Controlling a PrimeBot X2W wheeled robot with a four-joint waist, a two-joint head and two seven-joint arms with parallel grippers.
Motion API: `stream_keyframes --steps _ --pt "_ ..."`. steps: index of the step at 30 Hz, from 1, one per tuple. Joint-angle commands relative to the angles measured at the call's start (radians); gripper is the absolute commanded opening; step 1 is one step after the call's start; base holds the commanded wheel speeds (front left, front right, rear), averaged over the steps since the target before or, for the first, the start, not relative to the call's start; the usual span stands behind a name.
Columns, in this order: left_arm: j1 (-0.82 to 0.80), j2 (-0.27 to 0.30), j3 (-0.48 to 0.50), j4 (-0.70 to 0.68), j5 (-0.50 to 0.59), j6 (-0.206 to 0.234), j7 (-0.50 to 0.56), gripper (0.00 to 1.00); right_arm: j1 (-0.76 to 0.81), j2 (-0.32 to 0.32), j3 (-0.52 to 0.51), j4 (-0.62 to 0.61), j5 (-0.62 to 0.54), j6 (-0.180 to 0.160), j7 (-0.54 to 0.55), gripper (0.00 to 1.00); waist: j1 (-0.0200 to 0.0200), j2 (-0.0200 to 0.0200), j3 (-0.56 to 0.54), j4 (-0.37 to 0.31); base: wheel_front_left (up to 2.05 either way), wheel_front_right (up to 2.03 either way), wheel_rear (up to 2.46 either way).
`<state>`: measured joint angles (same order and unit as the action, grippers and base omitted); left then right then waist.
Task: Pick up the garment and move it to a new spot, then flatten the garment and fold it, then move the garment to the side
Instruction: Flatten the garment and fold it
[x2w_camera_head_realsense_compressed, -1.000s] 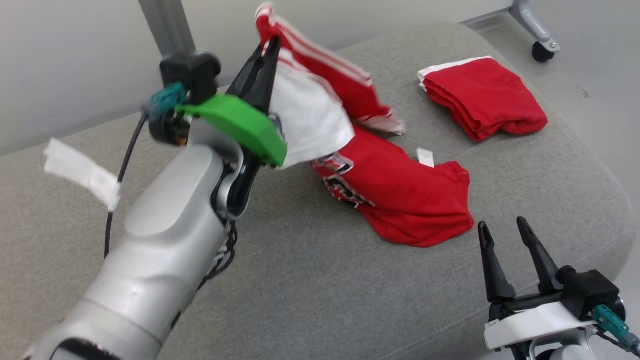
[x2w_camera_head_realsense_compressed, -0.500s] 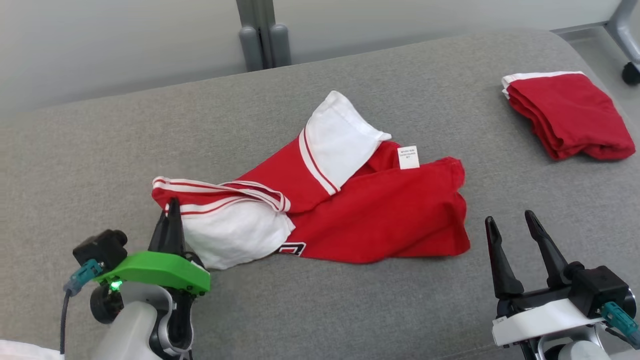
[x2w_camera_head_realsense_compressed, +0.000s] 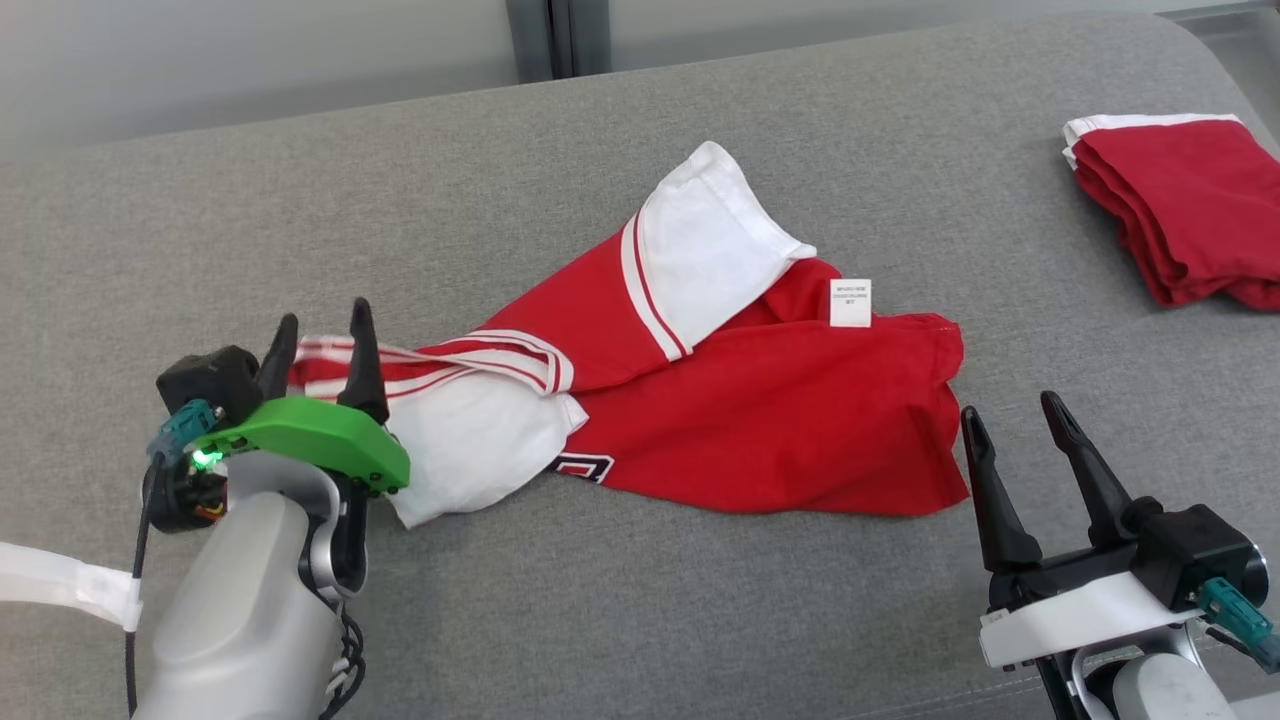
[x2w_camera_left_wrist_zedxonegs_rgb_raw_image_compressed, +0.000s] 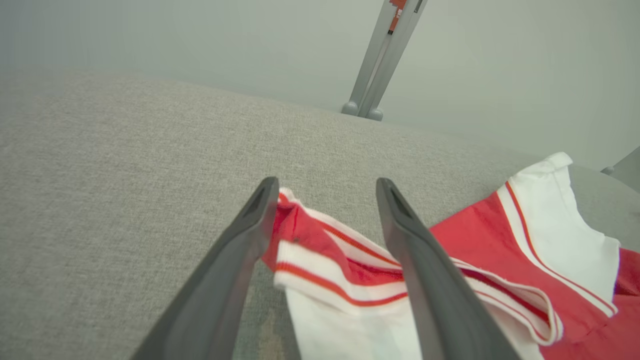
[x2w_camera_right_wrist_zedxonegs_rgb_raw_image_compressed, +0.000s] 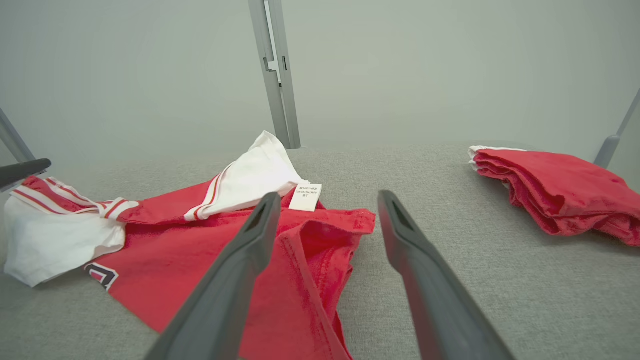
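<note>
- Grey woven-fabric cushion (x2w_camera_head_realsense_compressed: 620, 620) carries everything.
- Right gripper (x2w_camera_head_realsense_compressed: 1010, 408), nearest, lower right: dark fingers spread wide, holding nothing, just short of the hem of the crumpled red-and-white jersey (x2w_camera_head_realsense_compressed: 780, 420).
- Left gripper (x2w_camera_head_realsense_compressed: 323, 335), lower left: fingers spread wide and gripping nothing. The wrist view shows the red-striped white sleeve cuff (x2w_camera_left_wrist_zedxonegs_rgb_raw_image_compressed: 330, 260) lying loose between them.
- The jersey lies mid-cushion, not flat: one white sleeve is bunched by the left fingers, the other is turned over the red body, and the small white care label (x2w_camera_head_realsense_compressed: 850, 302) is exposed.
- Judgement: placing looks done; flattening and folding are not yet started.
- Risk: the cuff sits between the left fingers, so a lift or sideways pull could snag it and drag the jersey.
- Risk: pulling a single corner may just slide the bunched cloth instead of spreading it.
- Far right: a folded red garment with white trim (x2w_camera_head_realsense_compressed: 1180, 210), well apart. A wide sweep could reach it.
- Behind: an upright grey post (x2w_camera_head_realsense_compressed: 555, 35).
</note>
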<state>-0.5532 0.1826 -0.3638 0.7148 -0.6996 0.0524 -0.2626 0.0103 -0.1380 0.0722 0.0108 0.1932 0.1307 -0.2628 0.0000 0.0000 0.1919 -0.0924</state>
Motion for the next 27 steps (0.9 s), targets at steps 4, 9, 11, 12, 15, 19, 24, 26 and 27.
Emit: stream_keyframes --steps 4,9,11,12,15,19,24,26,27 --pt "0.070 -0.009 0.117 -0.137 0.142 0.022 -0.002 1.00 0.007 0.003 -0.012 0.003 0.008 0.000 -0.003 1.00 0.0000 0.0000 0.007 -0.017 0.00 0.00 0.00" --pt "0.281 -0.057 0.235 -0.323 0.257 0.025 -0.002 1.00 0.025 0.013 -0.022 0.002 0.007 0.000 -0.003 1.00 0.0000 0.0000 -0.004 -0.020 0.00 0.00 0.00" --pt "0.375 -0.081 0.254 -0.376 0.277 0.013 -0.001 1.00 0.028 0.016 -0.024 0.002 0.005 0.000 -0.003 1.00 0.0000 0.0000 -0.011 -0.018 0.00 0.00 0.00" --pt "0.431 -0.094 0.250 -0.397 0.283 -0.008 -0.001 1.00 0.029 0.018 -0.025 0.002 0.005 0.000 -0.003 1.00 0.0000 0.0000 -0.014 -0.017 0.00 0.00 0.00" --pt "0.537 -0.109 0.203 -0.396 0.317 -0.055 -0.002 1.00 0.030 0.020 -0.029 0.000 0.008 0.000 -0.003 1.00 0.0000 0.0000 -0.017 -0.009 0.00 0.00 0.00" --pt "0.546 -0.115 0.150 -0.316 0.374 -0.067 -0.002 1.00 0.018 0.014 -0.021 -0.003 0.009 0.000 -0.003 1.00 0.0000 0.0000 -0.013 -0.003 0.00 0.00 0.00" --pt "0.466 -0.121 0.146 -0.205 0.399 -0.071 -0.001 1.00 0.005 0.002 -0.009 -0.006 0.007 0.000 -0.003 1.00 0.0000 0.0000 0.004 -0.005 0.00 0.00 0.00" --pt "0.432 -0.122 0.154 -0.172 0.405 -0.077 -0.001 1.00 0.001 -0.004 -0.007 -0.005 0.010 0.000 -0.003 1.00 0.0000 0.0000 0.011 -0.012 0.00 0.00 0.00" --pt "0.414 -0.123 0.155 -0.156 0.412 -0.080 -0.001 1.00 0.001 -0.008 -0.007 -0.006 0.009 0.000 -0.003 1.00 0.0000 0.0000 0.015 -0.015 0.00 0.00 0.00"
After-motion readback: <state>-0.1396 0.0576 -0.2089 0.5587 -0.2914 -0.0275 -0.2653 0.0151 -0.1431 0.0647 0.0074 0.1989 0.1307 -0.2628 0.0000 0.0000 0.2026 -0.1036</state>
